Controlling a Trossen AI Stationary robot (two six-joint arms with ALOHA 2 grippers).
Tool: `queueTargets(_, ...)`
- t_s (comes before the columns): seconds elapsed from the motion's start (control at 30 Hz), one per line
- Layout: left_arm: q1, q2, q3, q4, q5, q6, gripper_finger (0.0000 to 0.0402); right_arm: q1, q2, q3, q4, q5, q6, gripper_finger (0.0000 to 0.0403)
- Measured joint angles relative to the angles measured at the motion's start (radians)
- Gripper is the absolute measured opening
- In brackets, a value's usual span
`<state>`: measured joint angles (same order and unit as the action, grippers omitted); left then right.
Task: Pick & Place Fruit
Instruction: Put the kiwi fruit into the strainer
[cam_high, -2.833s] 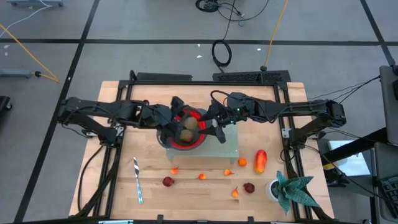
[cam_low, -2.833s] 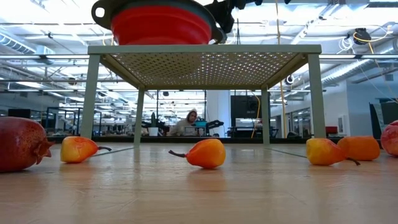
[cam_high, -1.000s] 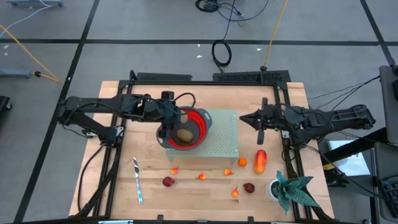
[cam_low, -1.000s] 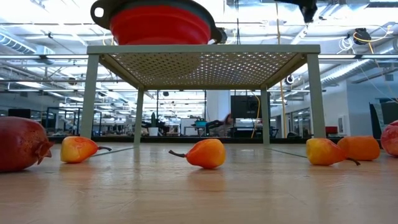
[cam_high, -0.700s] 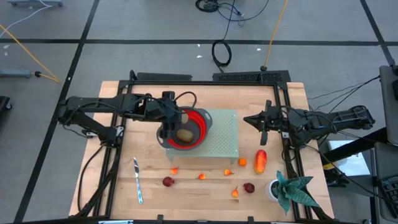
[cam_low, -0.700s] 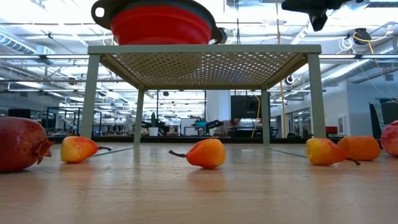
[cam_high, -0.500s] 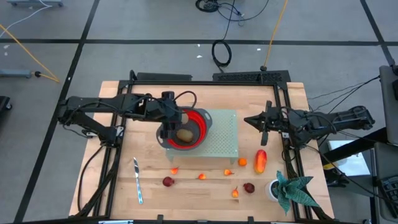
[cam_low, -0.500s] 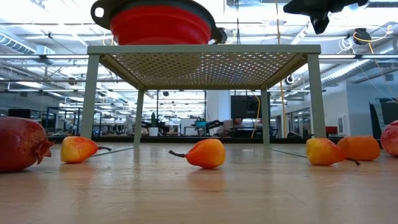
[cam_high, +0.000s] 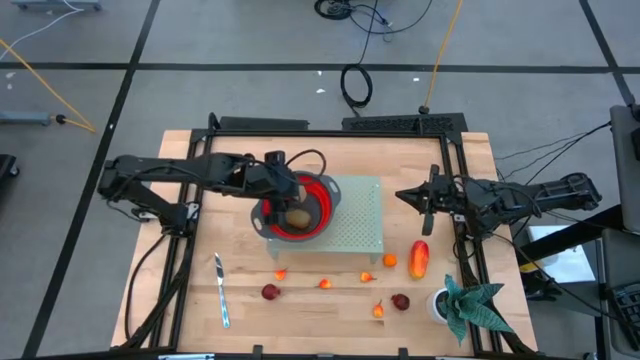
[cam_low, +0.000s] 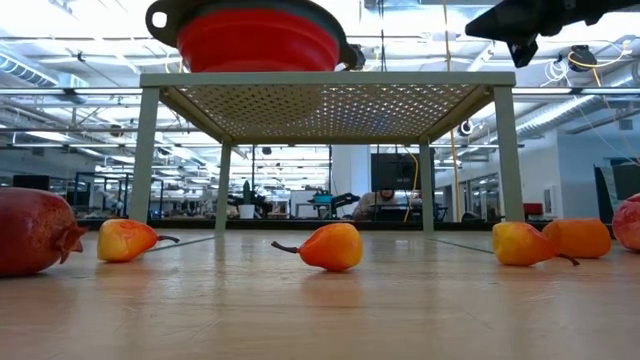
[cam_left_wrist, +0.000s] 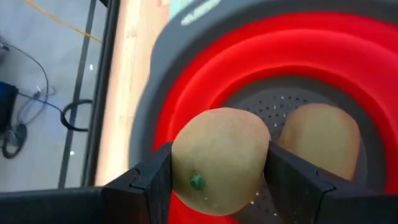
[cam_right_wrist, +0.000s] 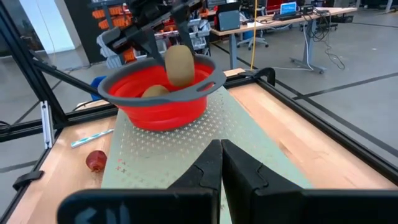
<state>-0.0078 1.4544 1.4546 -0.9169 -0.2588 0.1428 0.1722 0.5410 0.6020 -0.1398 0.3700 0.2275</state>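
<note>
Left claw (cam_left_wrist: 217, 177), kiwi (cam_left_wrist: 219, 160) clamped, now over bowl (cam_high: 318, 195)

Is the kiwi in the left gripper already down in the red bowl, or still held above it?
Still held: left gripper clamps the kiwi above the red bowl.

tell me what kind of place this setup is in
Most likely a robotics lab or open workshop. Beyond the wooden table, the low view shows a large hall with rows of workbenches and ceiling strip lights; the right wrist view shows desks with monitors. Loose cables lie on the grey floor.
</note>
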Motion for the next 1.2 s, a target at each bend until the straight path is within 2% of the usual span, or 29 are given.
queueTargets(0.3, 0.0, 0.013, 0.0, 0.015, 0.0, -0.132, 0.0212, 0.0, -0.014, -0.014, 0.001, 0.0, 0.026, 0.0001)
queueTargets(0.47, 0.0, 0.013, 0.0, 0.016, 0.055, -0.222, 0.0212, 0.0, -0.014, -0.014, 0.002, 0.0, 0.024, 0.0001)
queueTargets(0.7, 0.011, 0.013, 0.0, 0.034, 0.062, -0.32, 0.0212, 0.0, -0.014, -0.014, 0.009, 0.0, 0.023, 0.0001)
queueTargets(1.2, 0.021, 0.066, 0.0, 0.048, 0.076, -0.335, 0.0212, 0.0, -0.013, -0.014, 0.049, -0.004, 0.022, 0.0001)
